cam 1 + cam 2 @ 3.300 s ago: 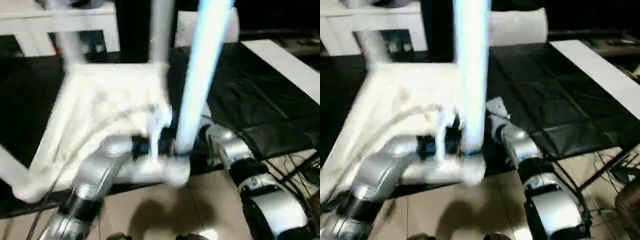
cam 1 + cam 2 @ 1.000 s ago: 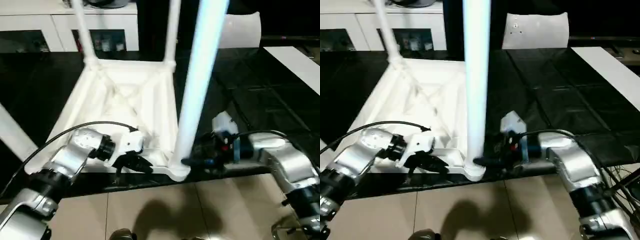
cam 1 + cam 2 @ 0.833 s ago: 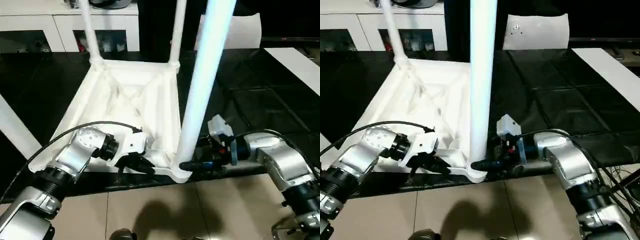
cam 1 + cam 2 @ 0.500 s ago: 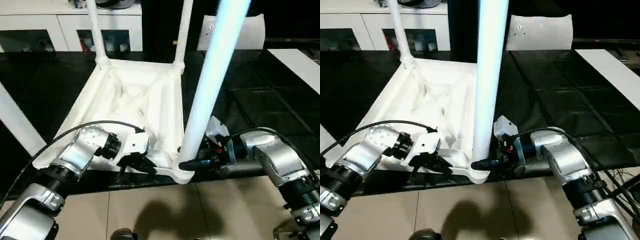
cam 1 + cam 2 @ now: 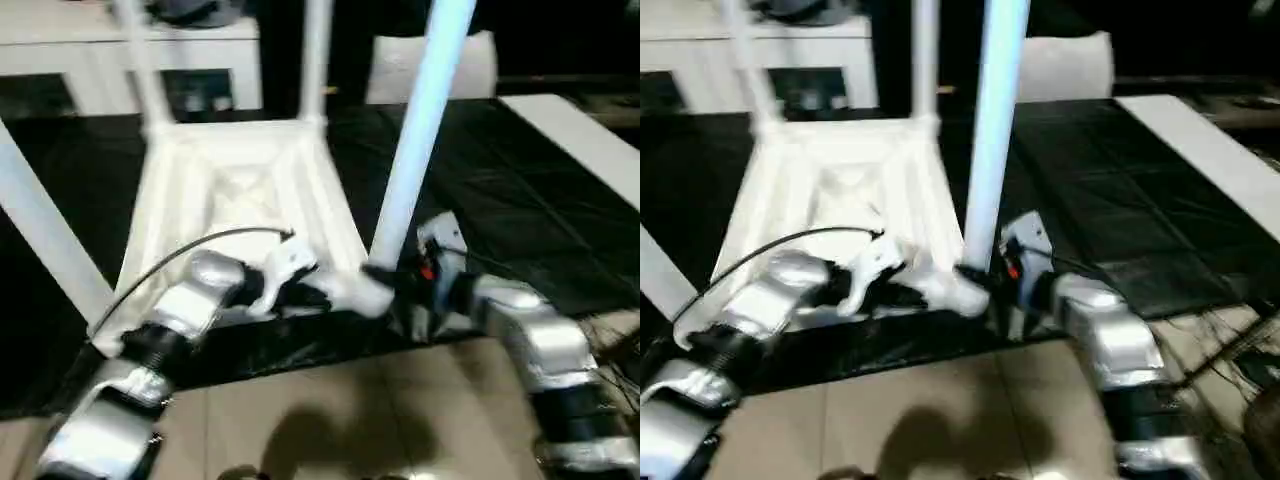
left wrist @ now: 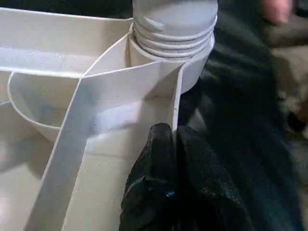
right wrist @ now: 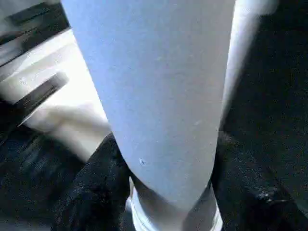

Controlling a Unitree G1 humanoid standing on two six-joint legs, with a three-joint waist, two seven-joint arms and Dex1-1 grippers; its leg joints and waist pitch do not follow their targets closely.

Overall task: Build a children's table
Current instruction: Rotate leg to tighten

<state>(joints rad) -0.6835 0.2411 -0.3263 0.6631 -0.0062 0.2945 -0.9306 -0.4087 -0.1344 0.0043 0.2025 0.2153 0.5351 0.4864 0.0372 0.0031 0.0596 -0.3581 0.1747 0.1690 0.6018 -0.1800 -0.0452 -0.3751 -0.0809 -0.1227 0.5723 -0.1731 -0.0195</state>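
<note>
The children's table top (image 5: 240, 190) lies upside down on the black mat, white and ribbed. Two legs (image 5: 315, 50) stand in the far corner sockets and one leg (image 5: 45, 240) leans out at the near left. The fourth leg (image 5: 415, 130) rises from the near right corner socket (image 6: 173, 29), its ringed end seated there. My right gripper (image 7: 166, 168) is shut on this leg just above the socket, a finger (image 7: 91, 192) on each side. My left gripper (image 6: 174, 132) is shut on a thin rib of the table top beside that same corner.
A white glass-door cabinet (image 5: 80, 60) stands behind the mat. A flat white sheet (image 5: 430, 65) leans at the back right and a white board (image 5: 580, 130) lies on the mat's right side. Beige floor tiles (image 5: 330, 420) run along the near edge, with cables (image 5: 625, 340) at the right.
The whole picture has shifted, so the camera moved. Both grippers keep their holds. The near right corner with its leg now sits closer to the far corners in the picture.
</note>
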